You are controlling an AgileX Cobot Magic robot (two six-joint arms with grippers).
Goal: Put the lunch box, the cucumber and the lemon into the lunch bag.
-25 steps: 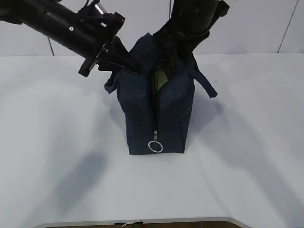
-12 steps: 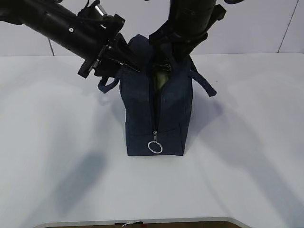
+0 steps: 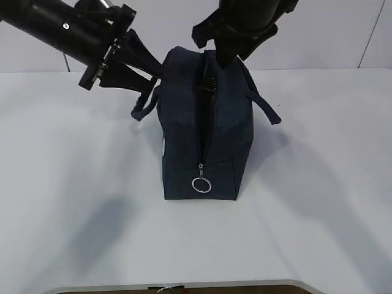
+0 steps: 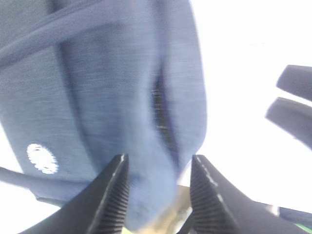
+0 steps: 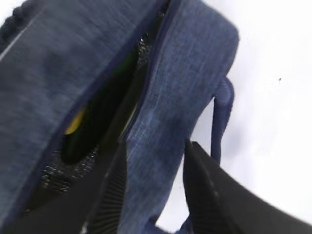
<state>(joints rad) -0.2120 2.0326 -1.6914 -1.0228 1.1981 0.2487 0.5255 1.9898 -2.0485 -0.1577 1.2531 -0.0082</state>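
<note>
Exterior view: lunch bag upright mid-table, zipper open down the near end, silver ring pull low on that end at 6 o'clock of the bag. Loop handles hang off both sides, one at 9 o'clock, one at 3 o'clock. Left gripper comes in from 10 o'clock, tips at the bag's upper left edge; jaw gap hard to read here. Right gripper hangs at 12 o'clock over the top opening, tips visible in front of the fabric.

Left wrist view: blurry. Two ribbed fingers spread apart at 6 o'clock, bag fabric between them but not pinched, nothing held. White round logo at 8 o'clock on the bag side. Zipper slit runs centre. Right gripper's fingers show at 3 o'clock.

Right wrist view: fingers parted, straddling the bag's right wall with a gap, gripping nothing. Through the open slit, a yellow patch, probably the lemon, at 9 o'clock, next to a dark green shape, likely the cucumber. Lunch box can't be made out. Handle loop at 3 o'clock.
</note>
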